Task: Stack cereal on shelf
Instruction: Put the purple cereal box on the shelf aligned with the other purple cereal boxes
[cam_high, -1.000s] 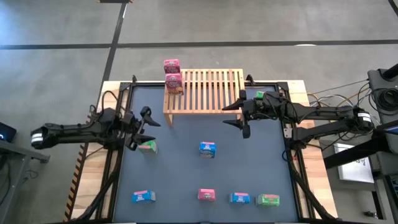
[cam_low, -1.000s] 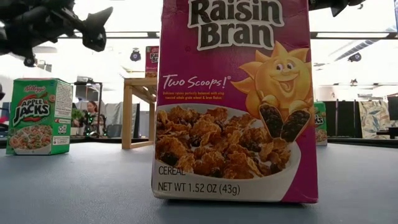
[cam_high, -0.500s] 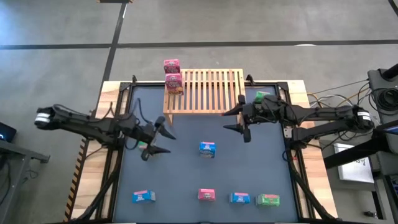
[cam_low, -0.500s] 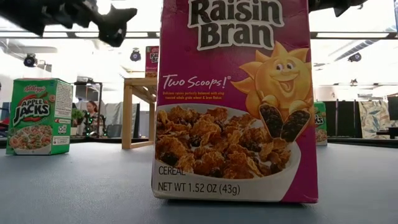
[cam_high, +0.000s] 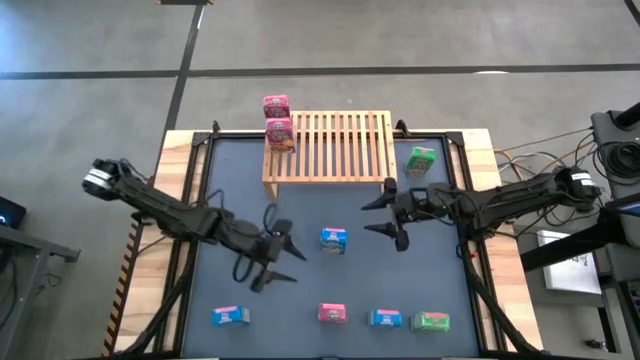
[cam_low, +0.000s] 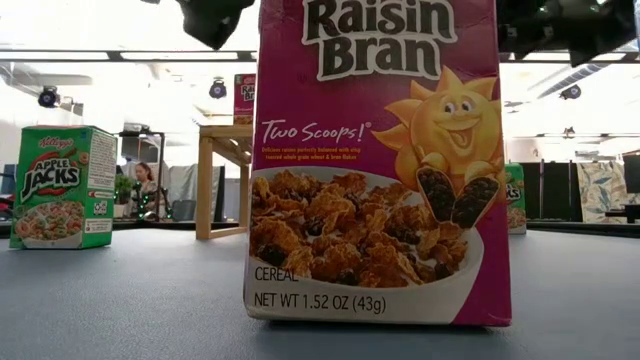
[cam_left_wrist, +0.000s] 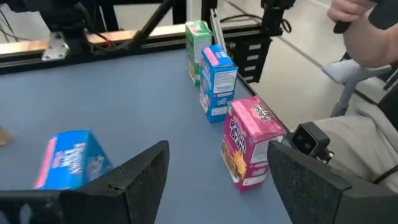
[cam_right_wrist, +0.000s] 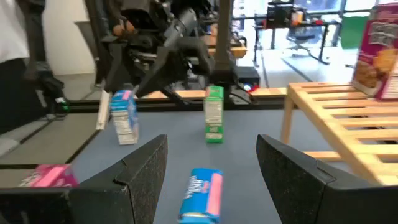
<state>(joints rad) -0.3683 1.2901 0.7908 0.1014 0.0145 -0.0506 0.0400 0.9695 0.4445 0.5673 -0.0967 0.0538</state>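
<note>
The wooden rack (cam_high: 328, 148) stands at the table's far side, with two pink boxes (cam_high: 277, 122) one behind the other at its left end. A blue box (cam_high: 334, 240) lies mid-table. A green box (cam_high: 420, 160) stands right of the rack. Blue (cam_high: 231, 316), pink (cam_high: 332, 313), blue (cam_high: 385, 318) and green (cam_high: 432, 321) boxes line the near edge. A third green box (cam_right_wrist: 214, 115) stands left of centre, hidden under my left arm in the high view. My left gripper (cam_high: 275, 258) is open, left of the mid-table blue box. My right gripper (cam_high: 382, 217) is open, right of it.
The near pink box (cam_low: 380, 160) fills the low view, with the green box (cam_low: 60, 185) at its left. A person's sleeve and lap (cam_left_wrist: 367, 37) show beyond the table's near edge. Bare table lies between the rack and the mid-table blue box.
My left gripper has swung from the table's left side, over the left green box, toward the right and the near edge, staying open. My right gripper has gone from beside the rack toward the near edge, closer to the mid-table blue box. No box has moved.
</note>
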